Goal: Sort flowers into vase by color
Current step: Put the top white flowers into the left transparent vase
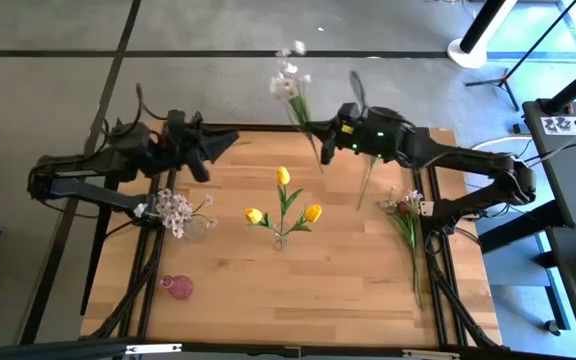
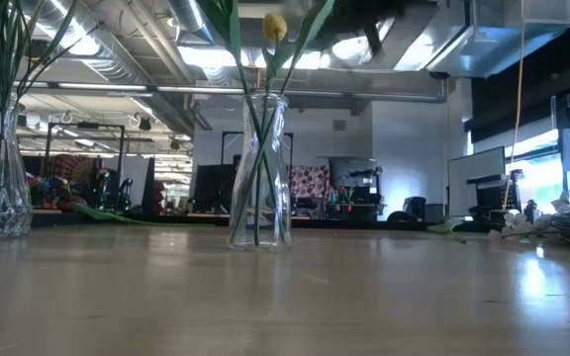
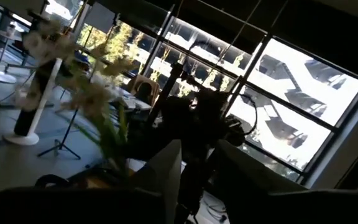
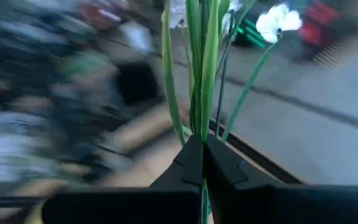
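right gripper [image 4: 202,149]: fingers pinched tight on green stems of a white-pink spray [image 1: 290,82], up at 12 o'clock over the table's [image 1: 348,280] far edge, blossoms hanging out past the edge
left gripper [image 1: 230,146]: at 10 o'clock by the far-left corner, tips toward the right arm; fingers part open in wrist view, nothing between them
yellow tulips [image 1: 284,205]: three, upright in clear vase [image 2: 260,173] at table centre
white-pink vase [image 1: 194,227]: at 9 o'clock, blossoms already in
pink vase [image 1: 178,288]: small, at 7 o'clock
loose flowers [image 1: 405,215]: lying flat at 3 o'clock, stems toward near edge
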